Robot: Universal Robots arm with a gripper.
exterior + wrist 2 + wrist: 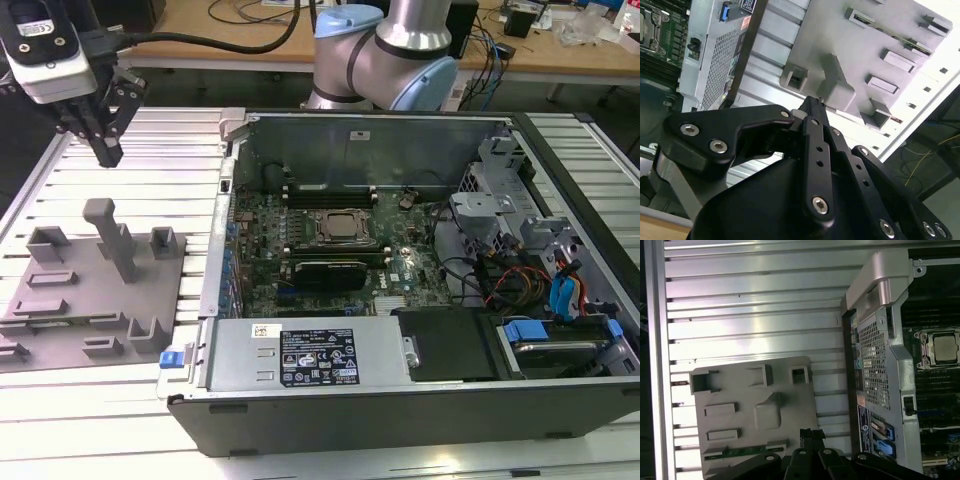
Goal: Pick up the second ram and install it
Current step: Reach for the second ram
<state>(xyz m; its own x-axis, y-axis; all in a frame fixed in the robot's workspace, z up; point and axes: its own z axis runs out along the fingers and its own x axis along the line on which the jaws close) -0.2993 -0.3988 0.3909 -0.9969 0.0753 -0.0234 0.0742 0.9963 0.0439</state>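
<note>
Exterior view: the claw (107, 152) hangs closed and empty above the grey holder tray (95, 300).

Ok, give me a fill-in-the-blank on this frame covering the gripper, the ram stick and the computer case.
1. The black gripper hangs above the grey moulded plastic holder with its fingers ___ and nothing between them.
2. In the first wrist view, the long thin green ram stick lies in a slot of the ___.
3. The open black computer case stands at the exterior view's ___ of the holder.

Missing words: shut; holder; right.
</note>
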